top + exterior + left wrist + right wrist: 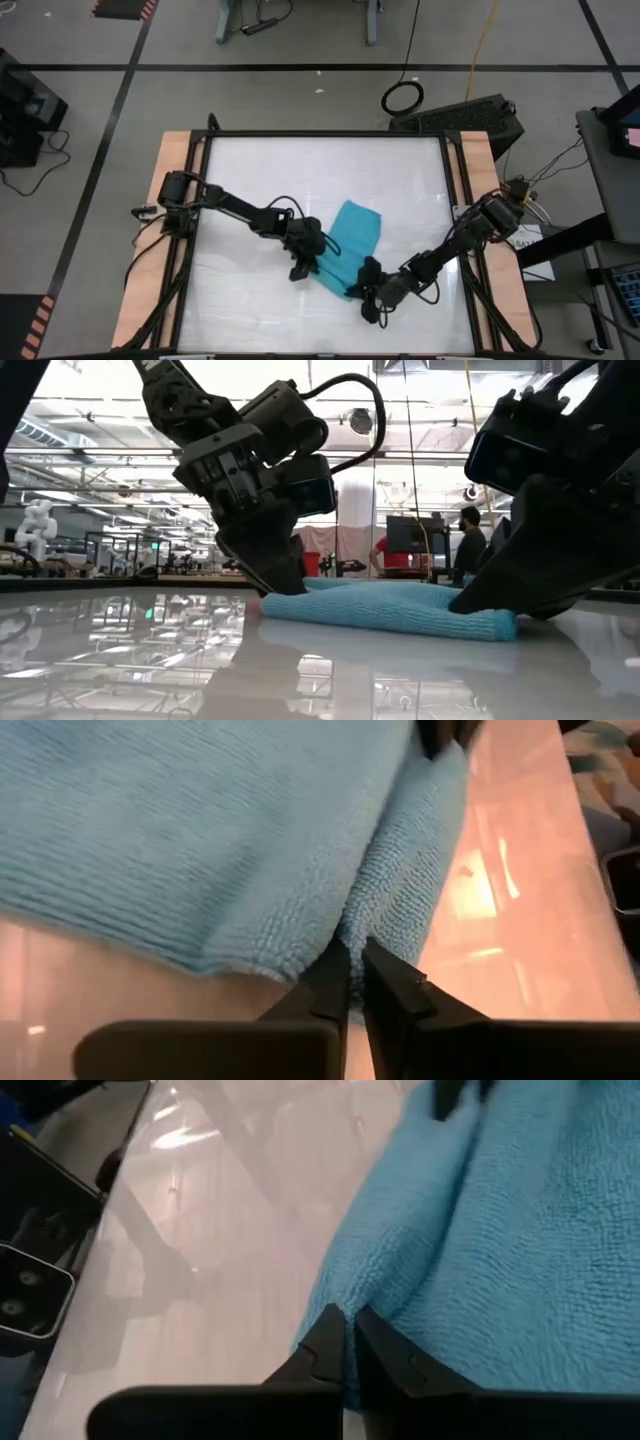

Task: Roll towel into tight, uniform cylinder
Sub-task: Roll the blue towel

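Observation:
The turquoise towel [356,230] lies flat on the white tabletop [250,180], right of the middle, with its near edge turned over into a thick fold [400,622]. My left gripper [303,266] is shut on the left end of that near edge. My right gripper [362,290] is shut on its right end. Both grippers are down at the table surface. The low view shows my left gripper [268,588] and my right gripper [480,600] at the two ends of the fold. My left gripper pinches the towel's turned-over near edge [352,925] between its two fingers, at the left end. The fingers come slanting down from the table's left. One layer or several, I cannot tell. The towel rests on the table, slack. My right gripper pinches the same near edge at its right end [345,1295] between its two fingers. The fingers come slanting down from the table's right. The cloth bunches up at the fingertips. The rest of the towel lies on the table.
The tabletop is framed by black rails [205,140] and wooden side boards [165,200]. A black box [470,120] and a coiled cable [402,97] lie on the floor beyond the far edge. People stand far behind the table [465,545].

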`<state>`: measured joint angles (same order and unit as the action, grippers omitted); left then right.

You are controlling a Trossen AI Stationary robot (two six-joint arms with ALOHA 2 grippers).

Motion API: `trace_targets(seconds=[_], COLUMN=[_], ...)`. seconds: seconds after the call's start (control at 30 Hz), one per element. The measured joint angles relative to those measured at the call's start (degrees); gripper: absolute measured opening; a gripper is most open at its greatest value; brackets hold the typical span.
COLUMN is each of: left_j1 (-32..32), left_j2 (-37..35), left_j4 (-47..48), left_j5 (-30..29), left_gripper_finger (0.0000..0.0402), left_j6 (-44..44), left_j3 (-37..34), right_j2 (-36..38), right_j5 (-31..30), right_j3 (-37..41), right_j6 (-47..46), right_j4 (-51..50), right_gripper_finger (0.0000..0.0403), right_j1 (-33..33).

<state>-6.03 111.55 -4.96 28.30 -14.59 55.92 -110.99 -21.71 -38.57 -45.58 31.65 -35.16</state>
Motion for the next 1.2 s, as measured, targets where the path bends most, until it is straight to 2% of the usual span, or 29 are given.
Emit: trace_targets(seconds=[0.17,0.4,0.57,0.67,0.83,1.07,1.2], left_j1=[-0.36,-0.32,-0.34,-0.34,-0.36,-0.28,0.52], left_j2=[0.0,0.02,0.02,0.04,0.09,0.09,0.08], left_j4=[1.0,0.86,0.66,0.31,-0.25,-0.7,-0.71], left_j5=[0.67,1.04,1.06,1.04,0.43,-1.99,-4.05], left_gripper_finger=[0.002,0.002,0.002,0.002,0.0019,0.0019,0.0019], left_j6=[-1.2,-2.7,-3.04,-3.49,-4.61,-6.09,-7.58], left_j3=[0.05,-0.12,-0.11,-0.11,-0.11,-0.09,-0.04], right_j2=[4.96,16.29,23.06,23.38,20.53,14.86,12.14], right_j5=[-1.01,-0.79,-10.14,-13.84,-13.81,-11.71,-12.7], right_j3=[0.12,0.63,0.35,0.48,0.33,0.22,-0.11], right_j6=[2.13,3.86,2.09,1.25,1.88,7.34,10.62], right_j4=[-9.4,-26.54,-33.47,-35.4,-37.2,-35.96,-34.5], right_gripper_finger=[0.0021,0.0128,0.0168,0.0166,0.0135,0.0091,0.0075], right_j1=[-0.26,-1.7,-2.7,-2.07,2.45,10.23,14.17])
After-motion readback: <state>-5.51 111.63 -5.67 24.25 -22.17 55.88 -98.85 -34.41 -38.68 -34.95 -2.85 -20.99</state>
